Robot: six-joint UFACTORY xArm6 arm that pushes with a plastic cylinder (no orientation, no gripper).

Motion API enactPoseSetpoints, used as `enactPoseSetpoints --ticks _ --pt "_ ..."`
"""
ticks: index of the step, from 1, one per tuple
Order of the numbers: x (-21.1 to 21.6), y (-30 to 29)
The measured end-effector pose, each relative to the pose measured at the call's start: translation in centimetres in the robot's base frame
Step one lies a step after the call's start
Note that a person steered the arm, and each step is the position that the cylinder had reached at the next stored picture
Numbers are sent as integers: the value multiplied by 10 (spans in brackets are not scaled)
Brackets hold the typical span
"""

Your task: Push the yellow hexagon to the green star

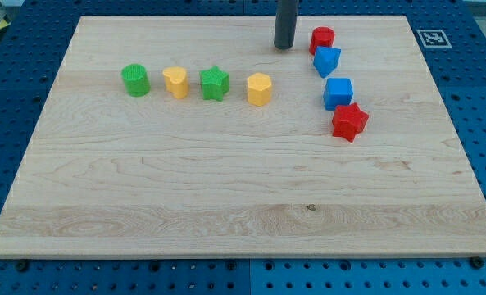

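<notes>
Tip (284, 47) stands near the view's top, above-right of yellow hexagon (259, 89).

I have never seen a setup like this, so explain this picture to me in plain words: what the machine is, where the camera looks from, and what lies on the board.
There is one picture, from a single camera looking down at a slant on a wooden board set on a blue perforated bench.

The machine is a robot arm that carries no grasping tool. Only its dark rod shows, coming in from the view's top; its lower end, my tip, slides on the board and pushes blocks. It holds nothing.

In a row, from the view's left: a green cylinder, a yellow heart, the green star and the yellow hexagon.

At the view's right, top to bottom: a red block, a blue block, a blue cube and a red star.

The tip stands just left of the top red block, above and right of the hexagon, touching neither.
</notes>
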State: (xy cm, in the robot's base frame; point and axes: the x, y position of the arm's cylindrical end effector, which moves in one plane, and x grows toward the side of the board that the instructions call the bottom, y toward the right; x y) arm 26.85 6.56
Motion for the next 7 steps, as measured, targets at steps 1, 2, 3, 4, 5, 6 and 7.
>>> enactPoseSetpoints --ticks 1,2,3,4,5,6,7 --pt "0 0" --pt "1 0" --pt "1 0" --pt "1 0" --pt "10 -11" --pt "34 -24" --pt "57 -22"
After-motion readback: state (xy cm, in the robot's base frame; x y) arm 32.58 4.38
